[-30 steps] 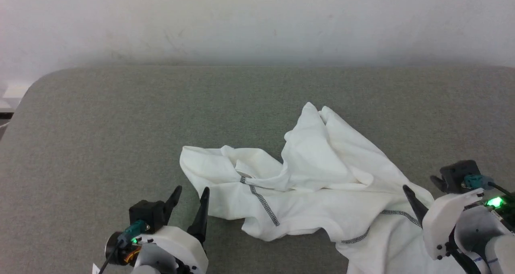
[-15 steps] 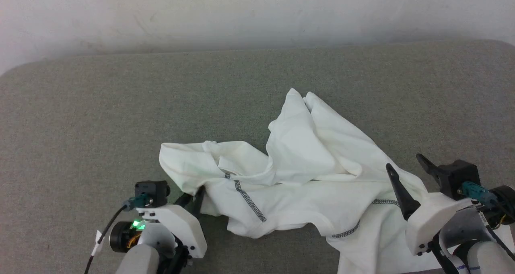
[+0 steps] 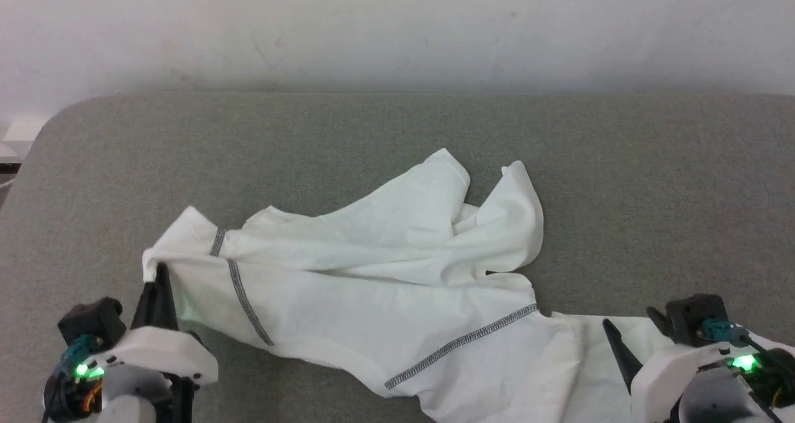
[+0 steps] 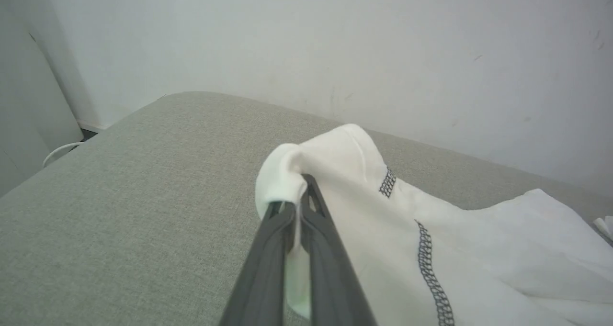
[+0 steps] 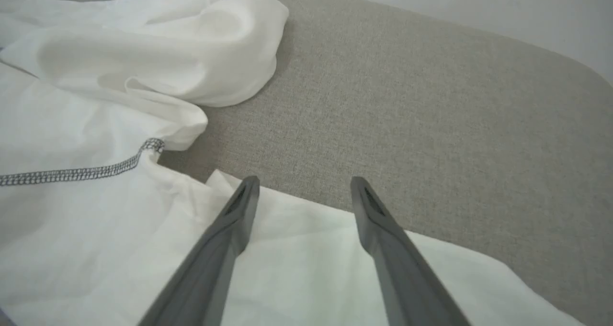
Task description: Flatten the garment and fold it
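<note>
The left claw (image 3: 159,277) sits at the lower left of the head view. Its two dark fingers are pressed together and point up, pinching a bunched edge of the garment (image 3: 372,299) between their tips. A white wrist housing (image 3: 164,351) sits just behind the fingers. The right claw (image 3: 630,328) sits at the lower right, its fingers spread wide apart and angled up and left, gripping nothing.
</note>
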Available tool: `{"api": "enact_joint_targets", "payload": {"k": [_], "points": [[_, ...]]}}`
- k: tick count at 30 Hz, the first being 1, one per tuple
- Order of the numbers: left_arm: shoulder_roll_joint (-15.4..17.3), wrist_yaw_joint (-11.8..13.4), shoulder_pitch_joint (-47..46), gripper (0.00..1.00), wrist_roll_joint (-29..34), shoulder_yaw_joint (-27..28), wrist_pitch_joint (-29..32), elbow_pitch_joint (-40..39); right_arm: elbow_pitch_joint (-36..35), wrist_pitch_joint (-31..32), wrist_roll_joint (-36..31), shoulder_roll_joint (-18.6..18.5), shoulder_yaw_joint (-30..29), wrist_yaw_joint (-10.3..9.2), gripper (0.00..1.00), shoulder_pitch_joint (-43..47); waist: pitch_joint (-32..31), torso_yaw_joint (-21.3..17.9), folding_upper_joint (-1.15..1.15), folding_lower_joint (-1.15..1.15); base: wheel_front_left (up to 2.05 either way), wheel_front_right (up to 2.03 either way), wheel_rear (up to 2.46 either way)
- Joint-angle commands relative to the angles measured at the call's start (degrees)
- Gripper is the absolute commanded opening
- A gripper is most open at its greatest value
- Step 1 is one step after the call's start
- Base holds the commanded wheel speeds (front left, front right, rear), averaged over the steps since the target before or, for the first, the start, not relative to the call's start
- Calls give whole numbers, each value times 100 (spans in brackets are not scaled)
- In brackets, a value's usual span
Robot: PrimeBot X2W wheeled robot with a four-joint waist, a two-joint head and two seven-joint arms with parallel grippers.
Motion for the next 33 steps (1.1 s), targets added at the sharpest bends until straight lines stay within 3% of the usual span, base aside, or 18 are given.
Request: {"api": "enact_joint_targets", "payload": {"k": [1,2,9,19,21,28,33], "points": [[7,14,176,0,21,-74,148,55,75,219,-3,44,-161,-12,100,141,-101,87,-1,0,0,0,0],[0,21,210,98,47,-115,173,71,111,372,-74,64,-317,-12,100,191,-109,96,-1,0,0,0,0],[-143,-102,216,100,269,-375,-334,-226,286,1011,-631,167,-1411,-12,100,305,-96,178,-1,0,0,0,0],[-308,-261,250,100,520,-482,-452,-810,1224,1074,-779,390,-1866,-12,100,54,231,330,-1,0,0,0,0],[-336,-291,233,100,555,-471,-453,-888,1441,997,-737,403,-1864,-12,0,-24,299,349,-1,0,0,0,0],[-427,-383,265,100,630,-406,-454,-917,1524,328,-801,135,-2128,-12,0,-414,275,292,-1,0,0,0,0],[-492,-448,234,100,669,-381,-455,-926,881,-15,-859,-479,-2065,-12,0,-1014,238,257,-1,0,0,0,0]]}}
